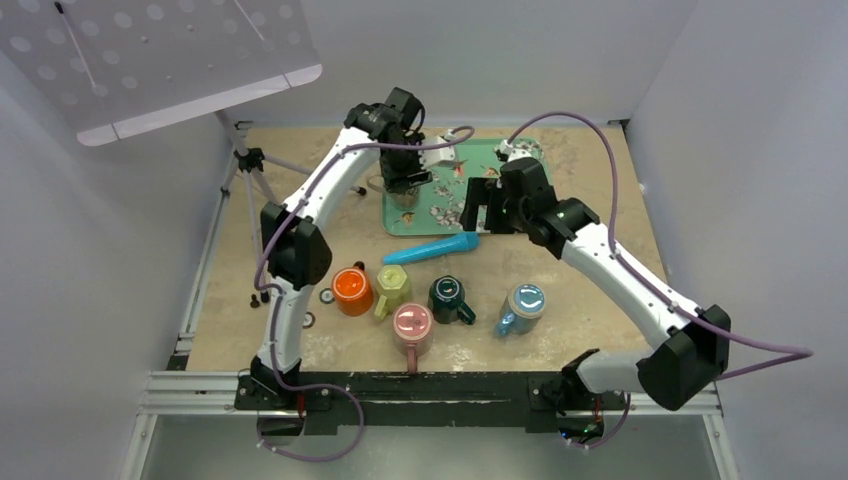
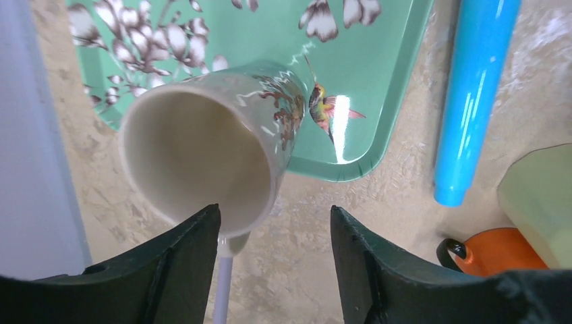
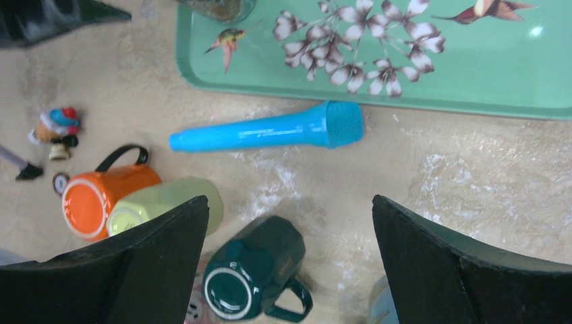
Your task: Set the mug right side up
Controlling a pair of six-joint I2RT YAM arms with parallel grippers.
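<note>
The flowery white china mug (image 2: 195,145) sits mouth-up near the edge of the green tray (image 2: 378,88), left fingers (image 2: 179,270) and right fingers (image 3: 445,263) both open, so a bump could tip it.

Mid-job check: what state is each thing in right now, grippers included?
Floral mug: standing mouth up on the corner of the tray.
Left gripper: open above the mug, not gripping it.
Right gripper: open, empty.
Orange mug: bottom up.
Dark green mug: bottom up.
Microphone: lying flat beside the tray.
</note>
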